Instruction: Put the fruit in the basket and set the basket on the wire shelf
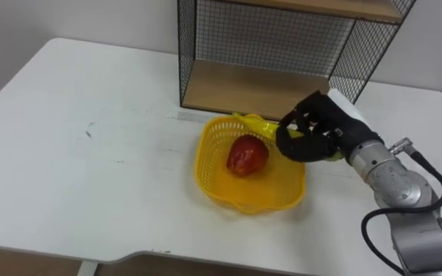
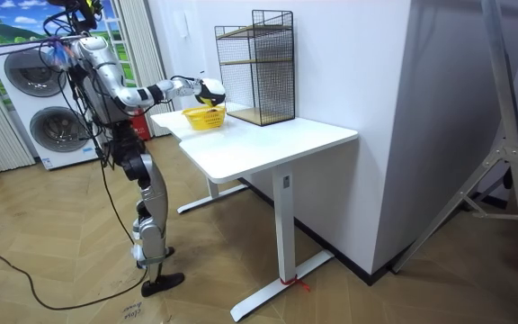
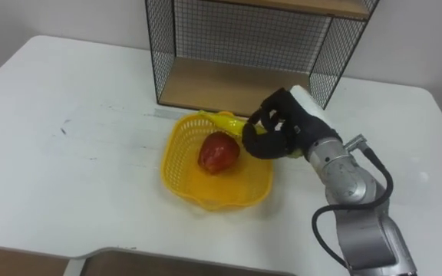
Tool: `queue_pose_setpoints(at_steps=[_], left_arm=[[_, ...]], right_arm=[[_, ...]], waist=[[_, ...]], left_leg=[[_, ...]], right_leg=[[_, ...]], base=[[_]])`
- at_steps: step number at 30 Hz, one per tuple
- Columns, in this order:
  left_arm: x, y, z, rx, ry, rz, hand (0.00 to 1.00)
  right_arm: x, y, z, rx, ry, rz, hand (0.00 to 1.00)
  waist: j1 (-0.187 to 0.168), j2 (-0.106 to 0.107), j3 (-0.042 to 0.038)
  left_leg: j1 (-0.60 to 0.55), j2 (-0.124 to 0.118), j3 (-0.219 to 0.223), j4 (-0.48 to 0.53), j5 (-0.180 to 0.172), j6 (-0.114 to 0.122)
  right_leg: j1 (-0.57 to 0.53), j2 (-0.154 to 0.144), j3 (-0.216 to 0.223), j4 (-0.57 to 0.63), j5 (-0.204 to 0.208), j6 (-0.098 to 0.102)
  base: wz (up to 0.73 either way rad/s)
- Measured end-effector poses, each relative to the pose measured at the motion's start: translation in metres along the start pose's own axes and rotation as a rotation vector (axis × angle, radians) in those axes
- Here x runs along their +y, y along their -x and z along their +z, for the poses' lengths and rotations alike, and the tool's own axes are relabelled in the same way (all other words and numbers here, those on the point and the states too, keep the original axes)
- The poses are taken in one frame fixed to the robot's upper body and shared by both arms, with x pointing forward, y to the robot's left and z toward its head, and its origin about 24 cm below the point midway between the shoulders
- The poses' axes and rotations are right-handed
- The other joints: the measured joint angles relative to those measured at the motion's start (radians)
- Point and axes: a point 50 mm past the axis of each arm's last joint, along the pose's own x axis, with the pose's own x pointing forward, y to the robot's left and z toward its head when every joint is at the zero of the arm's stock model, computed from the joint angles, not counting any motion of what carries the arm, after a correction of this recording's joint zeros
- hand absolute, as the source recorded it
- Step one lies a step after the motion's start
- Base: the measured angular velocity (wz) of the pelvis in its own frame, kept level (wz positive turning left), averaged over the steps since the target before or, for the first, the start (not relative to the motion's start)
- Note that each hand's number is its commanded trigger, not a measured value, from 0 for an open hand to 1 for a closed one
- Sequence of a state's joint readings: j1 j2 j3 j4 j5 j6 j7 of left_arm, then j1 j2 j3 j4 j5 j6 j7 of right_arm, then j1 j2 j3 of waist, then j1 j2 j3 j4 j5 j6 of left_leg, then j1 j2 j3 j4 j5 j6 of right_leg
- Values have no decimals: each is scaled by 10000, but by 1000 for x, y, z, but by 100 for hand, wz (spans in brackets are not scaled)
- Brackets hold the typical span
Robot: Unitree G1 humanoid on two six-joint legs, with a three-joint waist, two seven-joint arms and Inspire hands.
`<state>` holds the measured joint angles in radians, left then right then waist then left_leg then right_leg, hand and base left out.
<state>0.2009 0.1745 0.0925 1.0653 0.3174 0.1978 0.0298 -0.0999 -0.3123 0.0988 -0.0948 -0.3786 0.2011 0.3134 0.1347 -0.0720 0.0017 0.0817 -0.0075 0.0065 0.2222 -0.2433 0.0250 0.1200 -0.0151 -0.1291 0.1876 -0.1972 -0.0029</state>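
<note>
1. Left eye view: the right hand (image 1: 317,132) comes in from the lower right, with the forearm slanting up toward the shelf. Its black fingers are curled round a yellow banana (image 1: 252,123) at the far right rim of the round yellow plastic mesh basket (image 1: 204,165). A red apple (image 1: 247,156) lies inside the basket. The basket stands on the white table (image 1: 90,153), just in front of the black wire shelf with wooden boards (image 1: 244,88).
2. Right eye view: the banana's middle is hidden inside the grip. One end juts over the basket's rim and the other shows under the hand near the wrist. Whether the banana touches the rim cannot be told. The shelf's top is cut off.
3. Room view: the robot stands upright at the table's end on the room view's left, one arm stretched out over the basket. The fruit is too small to make out. Two white washing machines (image 2: 43,126) stand behind the robot.
</note>
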Motion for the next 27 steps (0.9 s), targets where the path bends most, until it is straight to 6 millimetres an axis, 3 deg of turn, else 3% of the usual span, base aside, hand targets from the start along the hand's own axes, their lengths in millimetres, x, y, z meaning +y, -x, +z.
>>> queue_pose_setpoints(at_steps=[4, 12, 13, 14, 15, 16, 17, 27], left_arm=[[0, 0, 9, -257, -194, -9, 0], [1, 0, 14, -368, -201, 24, 0], [1, -1, 15, -385, -203, 27, 0], [1, -1, 15, -400, -202, 30, 0], [1, -1, 15, -407, -207, 33, 0], [1, -1, 16, -425, -260, 30, 0], [0, 0, 17, -444, -320, 22, 0], [0, 0, 17, -464, -352, 35, 0]], right_arm=[[5, -1, 2, 14, -89, 228, 100], [9, -2, 3, 4, -199, 521, 100], [10, -2, 3, 9, -201, 544, 69], [10, -2, 3, 29, -207, 553, 61], [10, -2, 3, 38, -196, 557, 24], [10, -2, 4, 21, -140, 569, 9], [10, -2, 5, 3, -53, 603, 0], [15, -2, 16, -367, 245, 878, 0]], waist=[[79, -58, -20], [71, -120, 31], [71, -117, 33], [64, -115, 34], [62, -115, 34], [71, -115, 35], [60, -116, 34], [54, -144, 39]], left_leg=[[-14, -3, -19, 64, 0, 0], [-34, 0, -37, 59, 0, 0], [-36, 1, -41, 60, 0, 0], [-39, 2, -45, 61, 0, 0], [-41, 2, -47, 61, 0, 0], [-46, 2, -49, 61, 0, 0], [-47, 2, -50, 63, 0, 0], [-61, 0, -56, 86, 0, 0]], right_leg=[[-5, -1, -17, -2, 0, 0], [-11, -1, -84, -1, 0, 0], [-11, 0, -91, -1, 0, 0], [-11, 0, -100, -1, 0, 0], [-11, 0, -104, -1, 0, 0], [-11, 0, -108, -1, 0, 0], [-11, 0, -108, -1, 0, 0], [-12, -2, -116, 0, 0, 0]], base=[[1], [0], [0], [0], [0], [0], [0], [0]])
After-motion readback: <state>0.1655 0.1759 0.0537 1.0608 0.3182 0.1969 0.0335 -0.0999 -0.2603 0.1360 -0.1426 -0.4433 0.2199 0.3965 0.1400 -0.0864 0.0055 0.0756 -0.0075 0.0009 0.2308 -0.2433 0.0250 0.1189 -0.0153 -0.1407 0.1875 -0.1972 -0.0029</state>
